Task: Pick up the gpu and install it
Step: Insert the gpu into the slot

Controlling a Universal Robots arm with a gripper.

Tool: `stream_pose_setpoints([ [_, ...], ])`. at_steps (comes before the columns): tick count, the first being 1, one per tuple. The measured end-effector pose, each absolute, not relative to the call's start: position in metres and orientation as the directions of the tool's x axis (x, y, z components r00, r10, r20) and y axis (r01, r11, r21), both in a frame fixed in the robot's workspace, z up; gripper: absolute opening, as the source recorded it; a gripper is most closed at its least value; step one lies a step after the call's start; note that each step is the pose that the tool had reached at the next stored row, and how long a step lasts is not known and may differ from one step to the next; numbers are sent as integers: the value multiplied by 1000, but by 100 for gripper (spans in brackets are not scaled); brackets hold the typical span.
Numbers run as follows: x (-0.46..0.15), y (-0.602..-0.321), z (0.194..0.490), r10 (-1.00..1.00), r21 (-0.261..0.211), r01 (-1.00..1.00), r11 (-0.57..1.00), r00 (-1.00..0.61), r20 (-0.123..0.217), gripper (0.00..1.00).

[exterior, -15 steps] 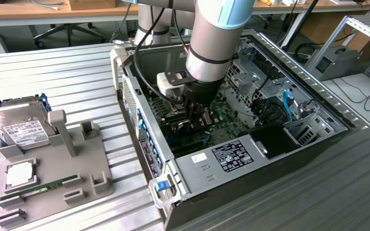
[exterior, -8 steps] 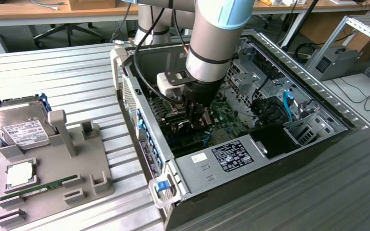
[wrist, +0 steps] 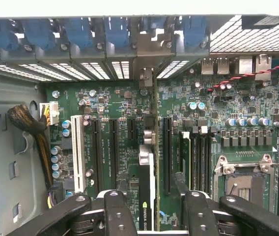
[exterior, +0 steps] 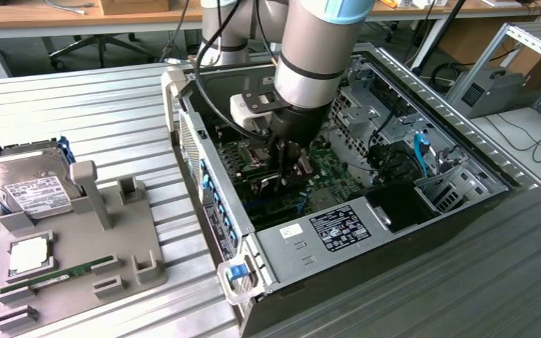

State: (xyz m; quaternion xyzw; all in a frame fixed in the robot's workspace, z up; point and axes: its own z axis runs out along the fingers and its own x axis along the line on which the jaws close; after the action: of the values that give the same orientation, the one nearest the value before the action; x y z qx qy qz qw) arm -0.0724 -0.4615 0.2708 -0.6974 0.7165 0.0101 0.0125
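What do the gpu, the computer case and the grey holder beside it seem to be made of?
The gpu, seen edge-on between the hand's open fingers: dark circuit board, thin metal bracket. Computer case: bare sheet metal, dull grey, with punched vents. Grey holder: matte, probably plastic, perhaps printed.

1. Computer case (exterior: 411,232), open: one.
2. Motherboard (wrist: 228,103): one.
3. Robot arm (exterior: 313,56): one, with one gripper (exterior: 289,165).
4. Gpu (wrist: 147,182), seen edge-on between the gripper's fingers: one.
5. Grey holder tray (exterior: 134,243): one.
6. Hard drive (exterior: 28,184) with white label: one.
7. Green memory stick (exterior: 59,276): one.
8. Square silver chip (exterior: 28,255) on the tray: one.
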Motion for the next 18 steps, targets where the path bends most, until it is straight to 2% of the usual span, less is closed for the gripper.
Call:
stream_pose_setpoints([
  [5,-72,-462,268,-999,-3,-1000,27,-27,-26,45],
  [8,-72,-462,268,-999,-3,-1000,27,-27,-26,27],
  [18,-73,-462,267,-999,-3,-1000,27,-27,-27,27],
])
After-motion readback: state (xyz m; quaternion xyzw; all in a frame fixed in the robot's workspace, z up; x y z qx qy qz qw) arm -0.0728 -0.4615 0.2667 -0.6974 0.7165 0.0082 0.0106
